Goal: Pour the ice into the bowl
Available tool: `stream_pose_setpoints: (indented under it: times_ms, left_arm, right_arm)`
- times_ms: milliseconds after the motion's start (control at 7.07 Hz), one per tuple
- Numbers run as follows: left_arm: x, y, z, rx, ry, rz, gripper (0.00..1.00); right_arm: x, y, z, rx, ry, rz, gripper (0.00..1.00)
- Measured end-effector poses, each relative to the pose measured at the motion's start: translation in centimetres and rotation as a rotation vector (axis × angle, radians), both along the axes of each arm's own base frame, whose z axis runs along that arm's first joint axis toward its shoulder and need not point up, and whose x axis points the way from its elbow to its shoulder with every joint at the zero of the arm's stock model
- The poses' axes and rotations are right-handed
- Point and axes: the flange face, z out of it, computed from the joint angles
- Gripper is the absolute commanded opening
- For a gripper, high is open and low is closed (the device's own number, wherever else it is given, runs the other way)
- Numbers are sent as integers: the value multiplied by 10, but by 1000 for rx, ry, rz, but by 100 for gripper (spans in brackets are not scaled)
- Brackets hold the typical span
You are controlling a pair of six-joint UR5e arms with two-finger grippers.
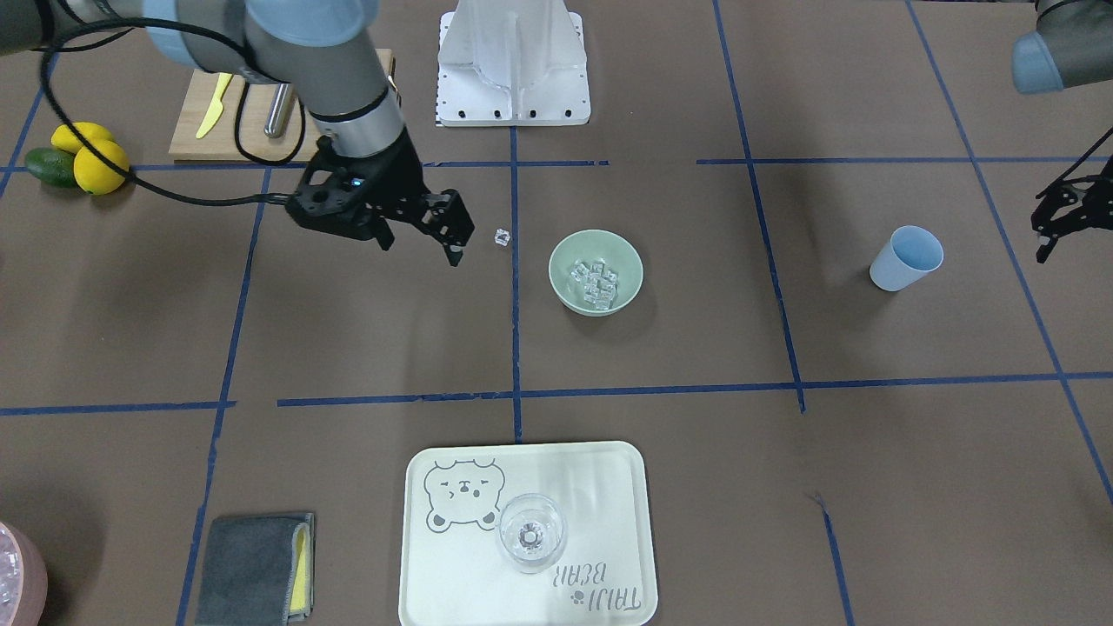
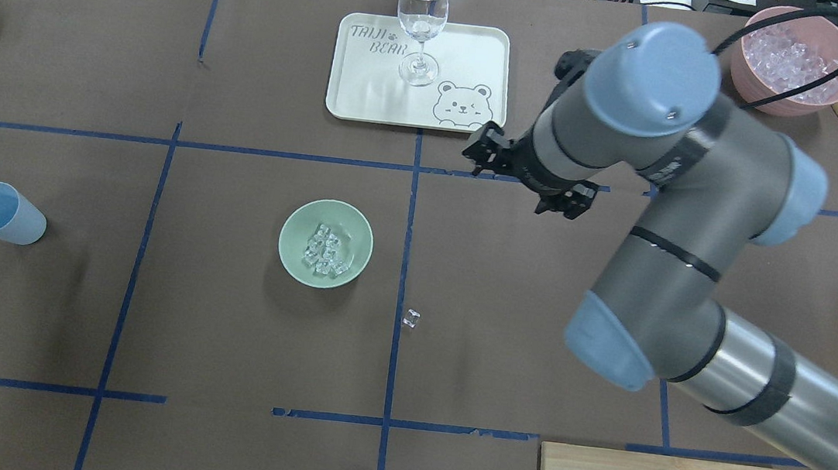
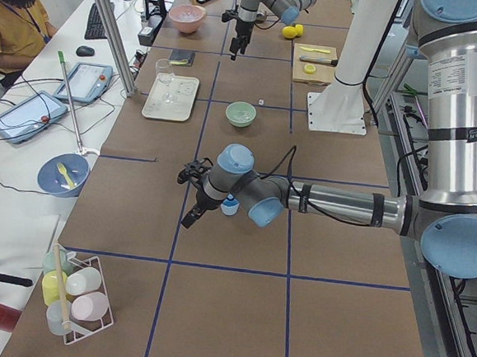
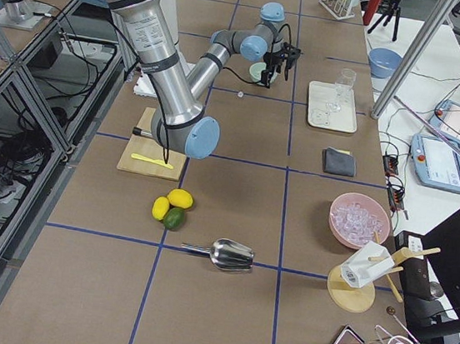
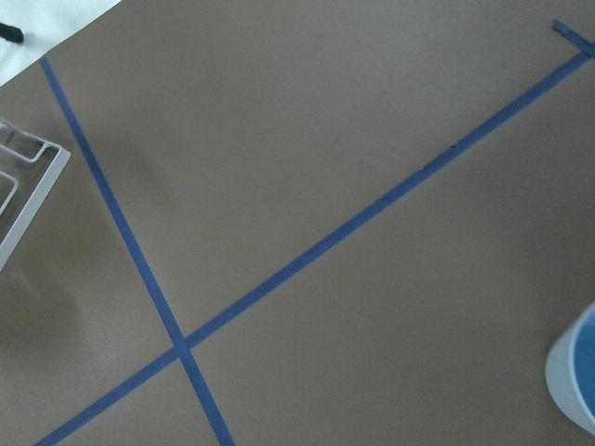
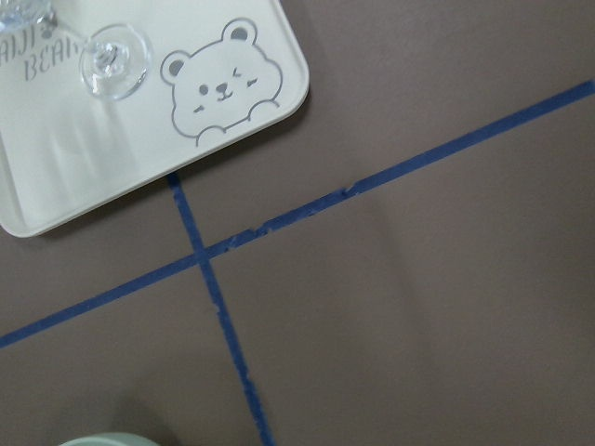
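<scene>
The sage-green bowl (image 1: 561, 265) (image 2: 294, 241) stands at the middle of the table with several ice cubes (image 1: 596, 283) (image 2: 326, 250) in it. One stray ice cube (image 1: 502, 236) (image 2: 412, 317) lies on the table beside the bowl. My right gripper (image 1: 421, 252) (image 2: 526, 176) hovers open and empty, apart from the bowl, on the stray cube's side. My left gripper (image 1: 1065, 230) (image 3: 186, 199) is open and empty, just beyond the blue cup (image 1: 906, 258) (image 2: 3, 213), which sits on the table. The cup's rim shows in the left wrist view (image 5: 576, 381).
A white bear tray (image 1: 609, 487) (image 6: 93, 167) holds a clear wine glass (image 1: 530, 530). A grey cloth (image 1: 252, 569) lies beside the tray. A pink container of ice (image 2: 792, 60), a cutting board (image 1: 217, 122), lemons (image 1: 96, 156) and a white stand (image 1: 513, 61) sit at the table's edges.
</scene>
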Motion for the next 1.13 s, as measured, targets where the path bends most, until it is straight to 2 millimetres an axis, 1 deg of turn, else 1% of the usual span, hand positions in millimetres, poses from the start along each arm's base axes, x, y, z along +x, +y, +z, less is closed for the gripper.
stream_pose_setpoints:
  times_ms: [141,283,424,566,707,849,990,1132]
  left_arm:
    - [-3,-9,-5,-40,34,12,100]
    - [-3,-11,-6,-62,63,27,100]
    - [-2,-12,-5,-73,75,35,100]
    - [-2,-12,-2,-80,78,37,100]
    - [-2,-13,2,-86,76,38,100]
    - [-2,-13,4,-89,76,38,100]
    - [-2,-13,5,-90,76,39,100]
    - [-2,-13,4,-90,77,39,100]
  right_arm:
    - [-42,2,-11,-1,-23,3,100]
    - [-74,-1,-18,-2,-37,4,100]
    - [-97,-2,-21,-7,-36,-3,100]
    - [-116,7,-18,-12,-27,-24,100]
    - [-136,22,-13,-17,-14,-54,100]
    - [-150,35,-7,-21,-2,-78,99]
    - [-161,44,-1,-24,11,-95,76]
    - [-170,47,5,-30,26,-102,6]
